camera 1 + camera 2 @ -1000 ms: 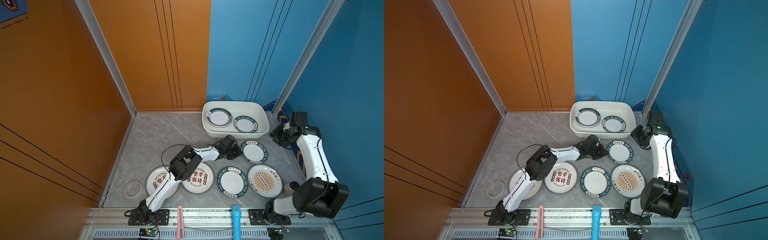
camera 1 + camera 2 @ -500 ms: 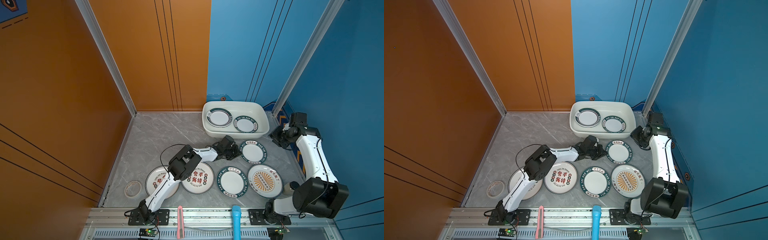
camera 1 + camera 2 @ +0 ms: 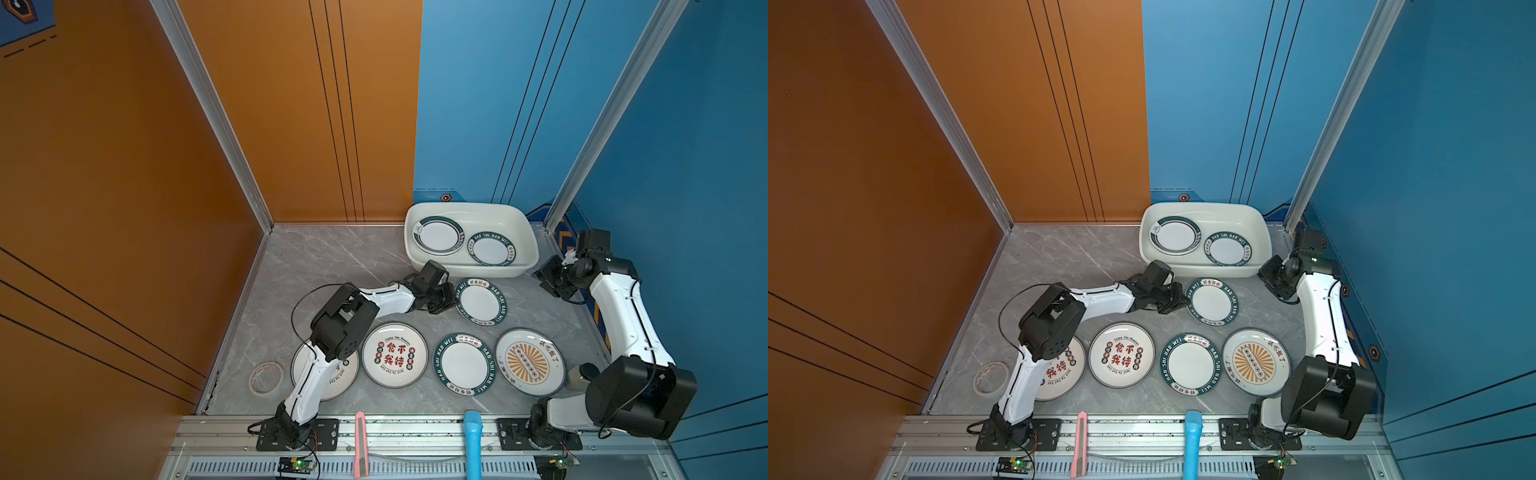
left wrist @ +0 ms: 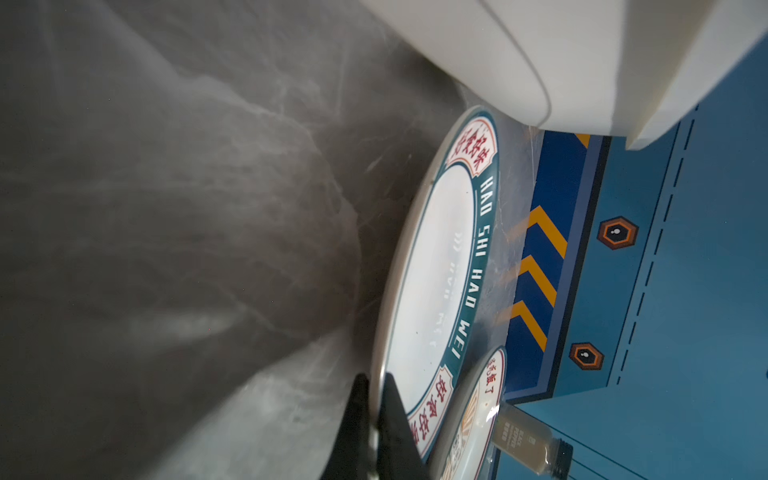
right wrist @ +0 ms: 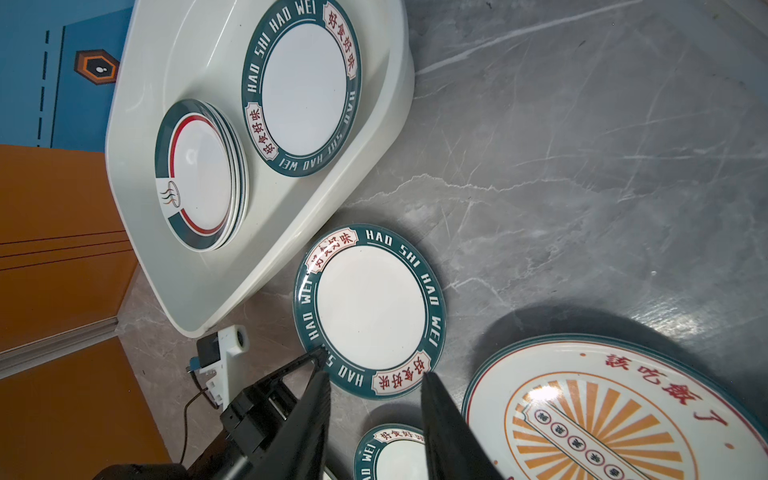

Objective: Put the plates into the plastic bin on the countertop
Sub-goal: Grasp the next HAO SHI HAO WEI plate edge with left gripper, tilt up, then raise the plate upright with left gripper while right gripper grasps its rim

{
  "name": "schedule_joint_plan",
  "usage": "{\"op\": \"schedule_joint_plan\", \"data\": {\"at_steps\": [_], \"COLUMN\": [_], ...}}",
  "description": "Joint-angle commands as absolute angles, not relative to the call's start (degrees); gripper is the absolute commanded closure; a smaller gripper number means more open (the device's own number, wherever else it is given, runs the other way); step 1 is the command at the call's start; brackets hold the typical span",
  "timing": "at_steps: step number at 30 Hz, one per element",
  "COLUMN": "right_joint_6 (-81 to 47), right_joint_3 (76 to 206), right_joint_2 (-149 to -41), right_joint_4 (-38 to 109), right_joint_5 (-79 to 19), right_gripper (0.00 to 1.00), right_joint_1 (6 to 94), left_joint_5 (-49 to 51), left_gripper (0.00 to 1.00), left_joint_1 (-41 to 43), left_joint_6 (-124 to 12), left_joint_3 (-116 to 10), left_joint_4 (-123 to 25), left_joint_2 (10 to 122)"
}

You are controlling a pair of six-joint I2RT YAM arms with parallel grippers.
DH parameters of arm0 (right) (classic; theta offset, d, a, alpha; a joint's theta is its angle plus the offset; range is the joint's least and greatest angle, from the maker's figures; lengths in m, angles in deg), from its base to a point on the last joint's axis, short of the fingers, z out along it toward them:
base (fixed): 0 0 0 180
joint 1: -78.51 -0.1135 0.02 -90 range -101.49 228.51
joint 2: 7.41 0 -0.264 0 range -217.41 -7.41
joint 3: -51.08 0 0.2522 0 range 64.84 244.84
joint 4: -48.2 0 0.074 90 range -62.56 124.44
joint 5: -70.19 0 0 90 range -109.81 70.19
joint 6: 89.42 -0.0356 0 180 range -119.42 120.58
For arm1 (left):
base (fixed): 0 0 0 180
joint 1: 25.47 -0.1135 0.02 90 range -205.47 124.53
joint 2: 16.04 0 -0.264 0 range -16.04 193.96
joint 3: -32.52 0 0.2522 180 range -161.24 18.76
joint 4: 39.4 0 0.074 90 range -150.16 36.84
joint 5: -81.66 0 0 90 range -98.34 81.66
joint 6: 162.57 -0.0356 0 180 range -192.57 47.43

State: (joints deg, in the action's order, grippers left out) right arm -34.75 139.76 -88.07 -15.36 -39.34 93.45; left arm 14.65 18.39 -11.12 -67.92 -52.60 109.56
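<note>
Plates [image 3: 464,363] are partly packed. Sweeping from the left, five lie out on the countertop [image 3: 332,266]. A half-covered plate [image 3: 1065,370] is the farthest from the plastic bin [image 3: 478,216], and a red-character plate [image 3: 394,354] is a little nearer to it. A front lettered plate [image 3: 1190,363] lies well apart from the bin. The near lettered plate [image 4: 432,282] sits just beside the bin's front wall, and a sunburst plate [image 3: 530,361] lies well in front of the bin's right end. The left gripper [image 4: 375,380] has its fingers pressed together on the rim of the near lettered plate, so by my judgement this one goes over the wall next and four pick-ups follow. Inside the bin rest a cloud-emblem stack [image 5: 199,174] in its left half and a binned lettered plate [image 5: 305,87] in its right half. The right gripper [image 5: 375,376] hangs spread and empty beyond the bin's right corner. Several things are hard to read. The left arm covers much of the half-covered plate. I cannot tell whether the pinched plate has left the stone. The stack's count is unclear — several rims show. A second edge under the sunburst plate may be another plate. A small bottle [image 4: 521,436], farther from the bin than that plate, is largely hidden behind the right arm.
</note>
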Motion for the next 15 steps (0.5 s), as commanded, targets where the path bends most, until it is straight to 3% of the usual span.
{"op": "schedule_joint_plan", "data": {"at_steps": [1,9,15], "right_joint_6": [-33.39,-32.11,-29.62], "right_joint_3": [138.98,138.70,135.45], "right_joint_2": [-86.69,-87.45,-88.98], "right_joint_4": [-14.53,-13.34,-3.76], "right_joint_5": [-40.20,-43.48,-58.60], "right_gripper": [0.61,0.60,0.50], "right_joint_1": [92.97,92.07,89.16], "left_joint_5": [18.08,21.29,25.92], "left_gripper": [1.00,1.00,1.00], "left_joint_1": [17.96,14.94,11.15], "left_joint_6": [-18.95,-22.02,-22.71], "left_joint_3": [-67.81,-60.96,-57.32], "left_joint_4": [-63.38,-70.27,-70.30], "left_joint_2": [104.36,93.88,86.09]}}
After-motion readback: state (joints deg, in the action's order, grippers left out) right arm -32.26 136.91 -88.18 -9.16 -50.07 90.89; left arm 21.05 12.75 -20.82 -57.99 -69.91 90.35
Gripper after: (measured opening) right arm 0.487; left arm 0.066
